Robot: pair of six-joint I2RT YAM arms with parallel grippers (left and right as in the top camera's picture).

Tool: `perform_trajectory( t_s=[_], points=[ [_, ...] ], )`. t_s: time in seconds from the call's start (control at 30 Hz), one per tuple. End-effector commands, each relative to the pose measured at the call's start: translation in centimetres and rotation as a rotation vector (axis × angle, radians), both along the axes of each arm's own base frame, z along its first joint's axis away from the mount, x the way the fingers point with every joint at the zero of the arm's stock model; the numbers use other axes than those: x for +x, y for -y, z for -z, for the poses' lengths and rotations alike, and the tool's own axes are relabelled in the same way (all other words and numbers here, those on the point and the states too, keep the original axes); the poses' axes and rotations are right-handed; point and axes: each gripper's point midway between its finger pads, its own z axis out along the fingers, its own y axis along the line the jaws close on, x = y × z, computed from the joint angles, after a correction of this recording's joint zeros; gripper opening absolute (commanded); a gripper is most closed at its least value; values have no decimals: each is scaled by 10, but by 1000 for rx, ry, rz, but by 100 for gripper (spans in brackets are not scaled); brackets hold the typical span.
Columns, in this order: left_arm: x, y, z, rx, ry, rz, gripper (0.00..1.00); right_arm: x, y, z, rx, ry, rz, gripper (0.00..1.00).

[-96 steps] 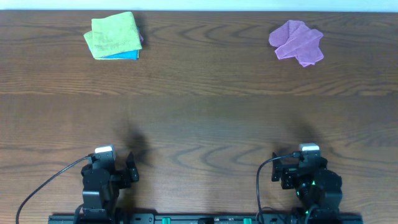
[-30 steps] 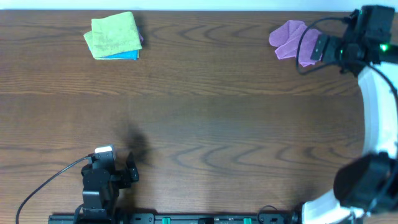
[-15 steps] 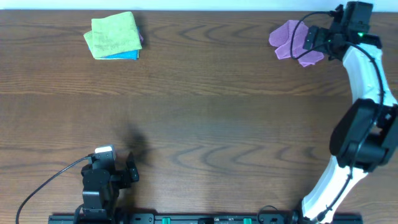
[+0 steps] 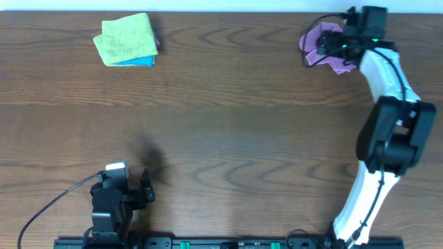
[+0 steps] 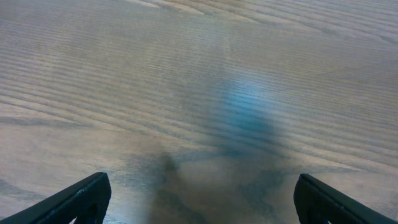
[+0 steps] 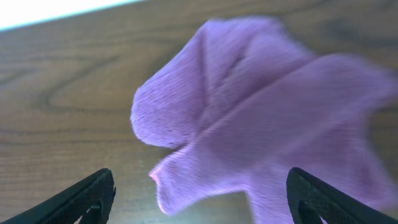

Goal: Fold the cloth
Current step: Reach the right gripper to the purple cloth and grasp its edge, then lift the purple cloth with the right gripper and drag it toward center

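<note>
The purple cloth [image 4: 313,45] lies crumpled at the far right of the table. In the right wrist view the cloth [image 6: 249,124] fills the middle, rumpled with raised folds. My right gripper [image 4: 331,45] is stretched out to the far edge, right over the cloth, and is open, its fingertips [image 6: 202,205] wide apart on either side of the cloth. My left gripper [image 4: 142,190] rests near the front left edge, open and empty, with only bare wood between its fingertips [image 5: 202,202].
A folded yellow-green cloth [image 4: 126,38] lies on a blue folded cloth [image 4: 142,61] at the far left. The table's far edge runs just behind the purple cloth.
My right arm has swung from the front right out to the far right corner and moved left until the open gripper sits over the purple cloth. The left arm has not moved.
</note>
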Motion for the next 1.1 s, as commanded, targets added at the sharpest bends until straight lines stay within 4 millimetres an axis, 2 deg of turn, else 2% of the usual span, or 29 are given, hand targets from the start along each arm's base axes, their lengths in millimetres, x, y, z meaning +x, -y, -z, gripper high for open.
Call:
perform_trajectory(
  t_s=[0.0,0.17,0.37,0.47,0.6,0.77,0.8,0.9,0.97,1.0,1.07],
  points=[
    [-3,-2,8,18,-25,1,95,7,-23,20,29,-13,-27,88],
    [-3,-2,8,17,-25,2,95,14,-30,33,32,-9,4,86],
    [-3,-2,8,17,-25,2,95,15,-26,38,20,-9,27,84],
    [-3,-2,8,17,-25,2,95,14,-21,40,-4,-18,46,77],
    [-3,-2,8,17,-25,2,95,12,-15,45,-39,-35,64,75],
    [-3,-2,8,17,-25,2,95,6,-14,64,-51,-76,56,72],
    [-3,-2,8,17,-25,2,95,4,-14,69,-51,-88,56,67],
    [-3,-2,8,17,-25,2,95,1,-15,79,-51,-110,55,39],
    [-3,-2,8,18,-25,2,95,2,-15,78,-50,-106,55,10],
    [-3,-2,8,17,-25,2,95,3,-15,77,-50,-101,55,1],
    [-3,-2,8,17,-25,2,95,5,-14,70,-51,-90,55,1]
  ],
)
